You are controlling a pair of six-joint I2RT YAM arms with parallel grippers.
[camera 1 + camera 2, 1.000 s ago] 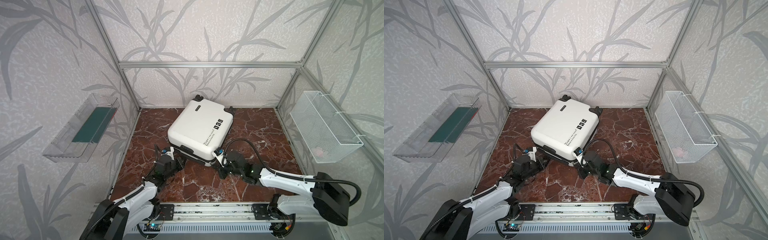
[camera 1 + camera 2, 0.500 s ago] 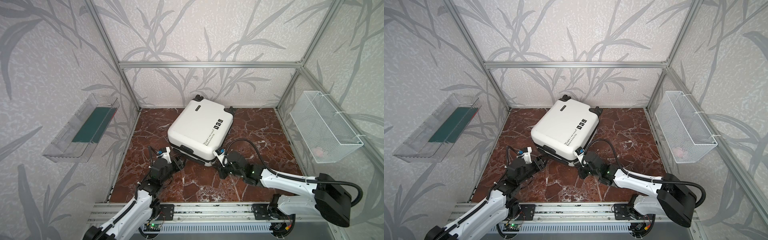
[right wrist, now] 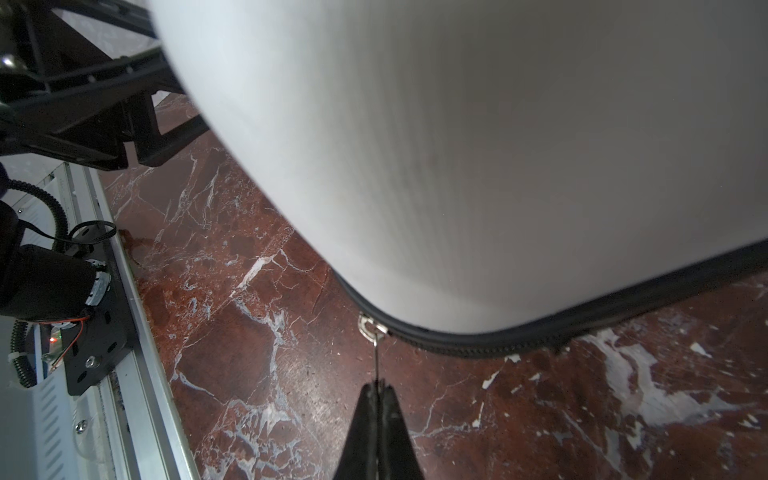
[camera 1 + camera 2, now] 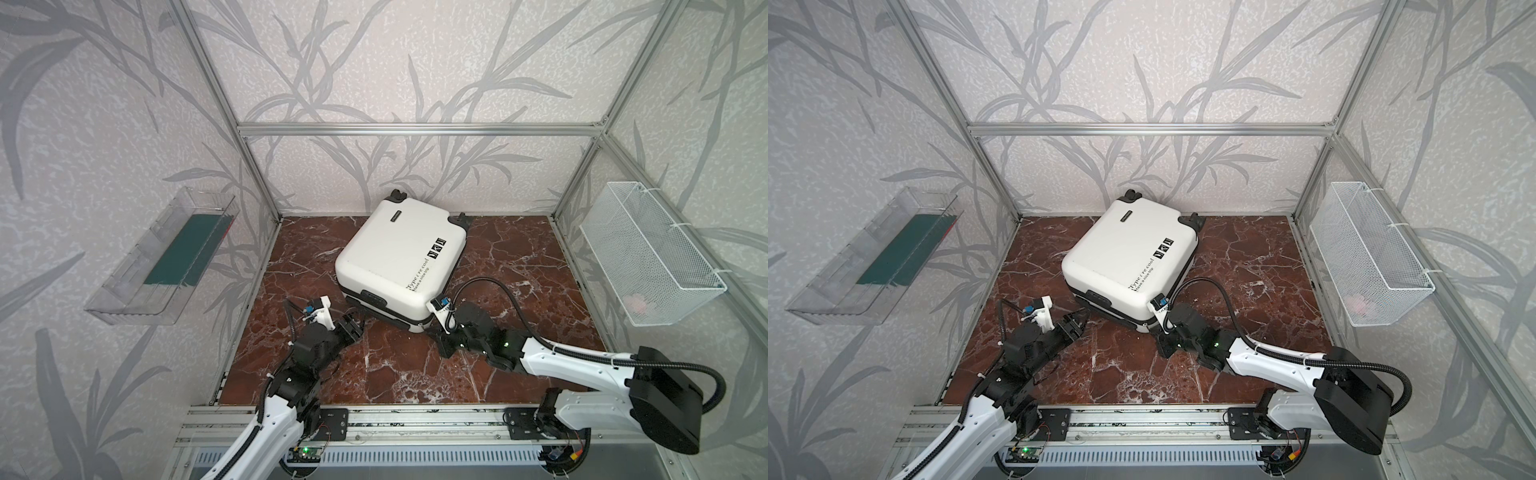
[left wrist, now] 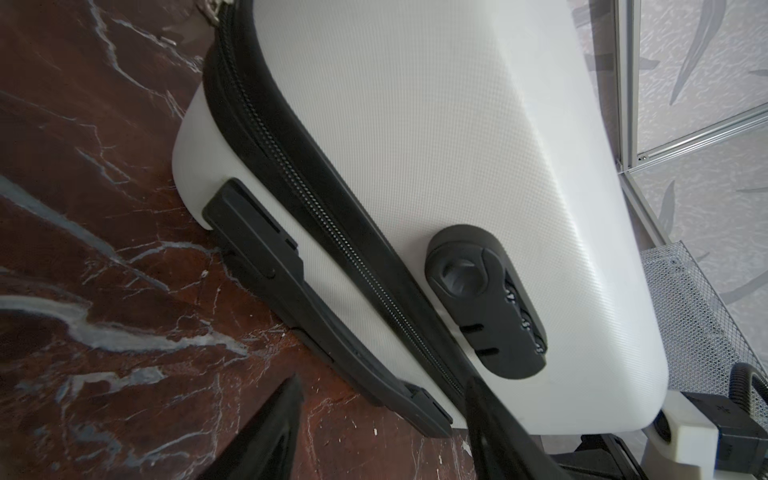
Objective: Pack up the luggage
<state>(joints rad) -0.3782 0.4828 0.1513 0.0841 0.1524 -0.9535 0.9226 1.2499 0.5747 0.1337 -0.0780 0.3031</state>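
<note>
White suitcase (image 4: 395,249) lettered "Have a nice trip"; left gripper (image 4: 354,326) apart near handle (image 5: 291,291), right gripper (image 3: 377,388) clamped on zipper pull (image 3: 376,353).

Leaf-patterned walls (image 4: 374,62) — red marble floor (image 4: 519,257)

In a top view, the white luggage (image 4: 1121,257) lies flat and closed on the red marble worktop (image 4: 1246,266). It is skewed, with its wheels toward the back edge. The left end effector (image 4: 1077,323) points at the luggage's near side, just beside it. The right end effector (image 4: 1163,343) is tucked against its near right corner. A clear tray (image 4: 830,299) hangs on the left wall and a wire basket (image 4: 1370,249) on the right.
</note>
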